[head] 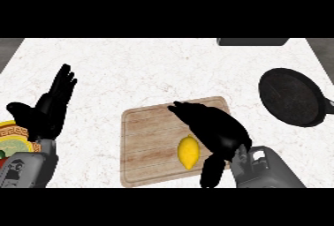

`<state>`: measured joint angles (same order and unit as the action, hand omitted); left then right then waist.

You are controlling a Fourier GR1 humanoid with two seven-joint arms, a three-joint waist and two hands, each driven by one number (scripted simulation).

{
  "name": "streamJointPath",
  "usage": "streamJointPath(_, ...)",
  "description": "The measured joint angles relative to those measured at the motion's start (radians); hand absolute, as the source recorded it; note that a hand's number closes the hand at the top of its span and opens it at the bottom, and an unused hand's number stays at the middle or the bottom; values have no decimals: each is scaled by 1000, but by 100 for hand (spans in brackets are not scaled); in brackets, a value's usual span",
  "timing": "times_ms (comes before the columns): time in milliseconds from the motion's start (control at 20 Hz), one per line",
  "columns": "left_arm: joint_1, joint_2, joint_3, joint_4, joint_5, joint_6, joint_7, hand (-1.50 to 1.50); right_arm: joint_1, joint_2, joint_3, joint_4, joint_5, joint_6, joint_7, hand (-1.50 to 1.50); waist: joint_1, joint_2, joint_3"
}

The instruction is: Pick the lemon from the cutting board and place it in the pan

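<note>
A yellow lemon (188, 152) lies on the wooden cutting board (150, 141), toward the board's right half. My right hand (212, 128) hovers over the board just right of the lemon, fingers pointing up-left and relaxed, thumb hanging down beside the lemon's lower right. The hand hides part of the board's right side. A dark round pan (290, 97) sits at the counter's right, apart from the board. My left hand (49, 108) stands open at the left, fingers up, holding nothing.
A patterned plate (9, 137) shows at the left edge, partly behind my left forearm. A dark object (252, 42) lies at the counter's far edge, upper right. White marble counter spreads between board and pan.
</note>
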<state>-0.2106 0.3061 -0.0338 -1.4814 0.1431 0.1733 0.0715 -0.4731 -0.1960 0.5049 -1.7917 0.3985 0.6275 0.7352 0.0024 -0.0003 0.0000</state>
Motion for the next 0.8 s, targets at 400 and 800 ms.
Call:
streamJointPath(400, -17, -23, 20, 39, -23, -14, -20, 0, -19, 27, 55, 81, 117, 54, 11, -150, 0, 0, 0)
streamJointPath(800, -33, -32, 50, 40, -42, -39, -6, 0, 11, 69, 68, 125, 201, 101, 0, -150, -1, 0, 0)
